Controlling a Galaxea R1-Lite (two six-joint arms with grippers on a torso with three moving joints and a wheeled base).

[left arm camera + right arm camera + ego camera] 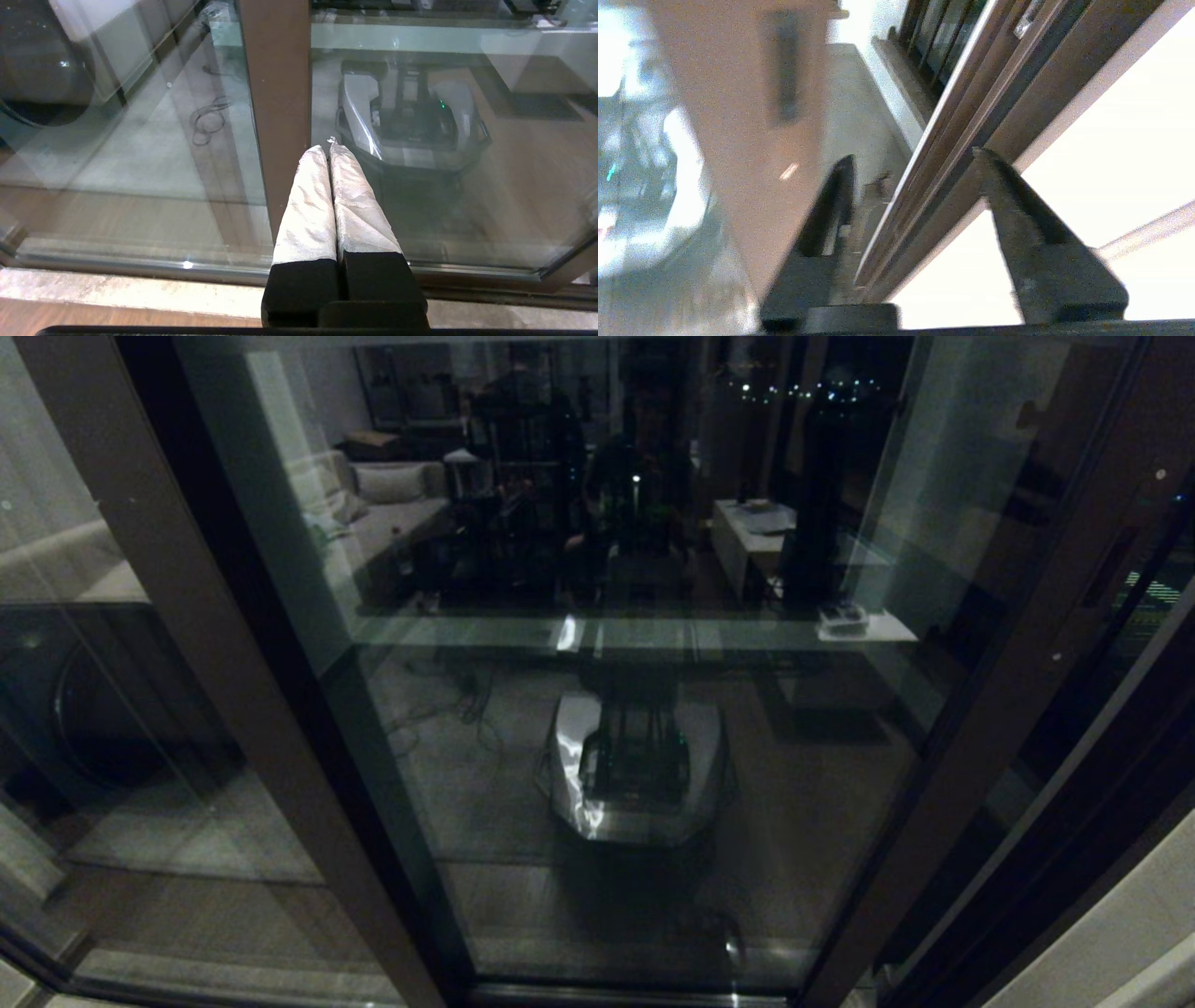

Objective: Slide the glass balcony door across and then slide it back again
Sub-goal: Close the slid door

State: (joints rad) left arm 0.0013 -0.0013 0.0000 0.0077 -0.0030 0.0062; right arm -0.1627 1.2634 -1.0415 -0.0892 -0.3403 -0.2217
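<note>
The glass balcony door [1018, 691] fills the head view, its brown right-hand stile carrying a recessed slot handle [1111, 569]. Neither gripper shows in that view. In the right wrist view my right gripper [915, 161] is open and astride the narrow gap between the door's handle stile [738, 140] and the fixed jamb [985, 93]. One finger [833, 210] lies close against the stile's edge, below the slot handle [787, 70]. My left gripper [327, 148] is shut on nothing, its white-wrapped fingertips just in front of a plain brown stile [275, 93].
A white wall [1111, 140] stands beside the jamb. Balcony floor [859, 116] and railing [934, 37] show through the gap. The floor track [140, 266] and stone sill [117, 289] run below the left gripper. The glass mirrors my own base [635, 765].
</note>
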